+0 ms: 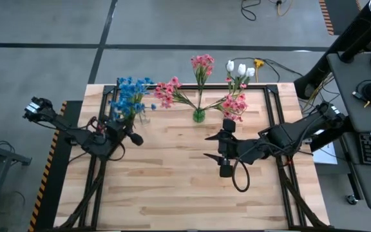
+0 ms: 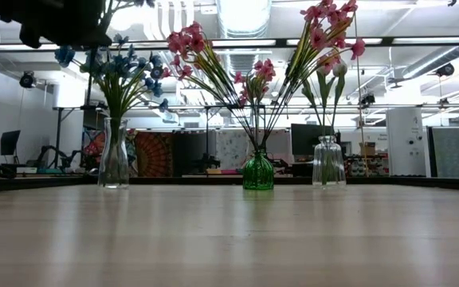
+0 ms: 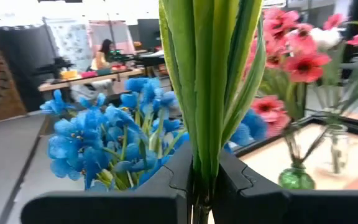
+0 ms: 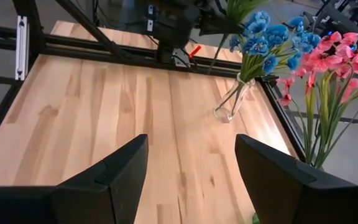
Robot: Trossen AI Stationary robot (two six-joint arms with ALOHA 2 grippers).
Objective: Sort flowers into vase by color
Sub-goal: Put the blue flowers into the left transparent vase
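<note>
A clear vase [image 2: 114, 159] at the far left holds blue flowers [image 1: 131, 96]. The green vase [image 1: 199, 115] in the far middle holds pink flowers [image 1: 202, 63]. A second clear vase [image 2: 328, 162] to its right holds white buds [image 1: 240, 69]. My left gripper [image 3: 202, 180] is beside the blue bunch, shut on a leafy green sprig [image 3: 207, 74] whose head rises out of the left wrist view. My right gripper [image 1: 211, 146] hangs open over the table's middle, nothing between its fingers [image 4: 117, 180]. My left gripper pinches the sprig's leafy stem [image 3: 204, 155] between its two fingers [image 3: 166, 180]. The fingers lie level and across the stem. The sprig stands upright, its long leaves rising above the fingers. Its lower end hangs below the gripper.
Black frame rails [image 1: 272, 116] run along the wooden table's [image 1: 172, 187] edges. The near half of the tabletop is bare wood. Beyond the table lies an open room where a person [image 3: 107, 50] sits at a desk.
</note>
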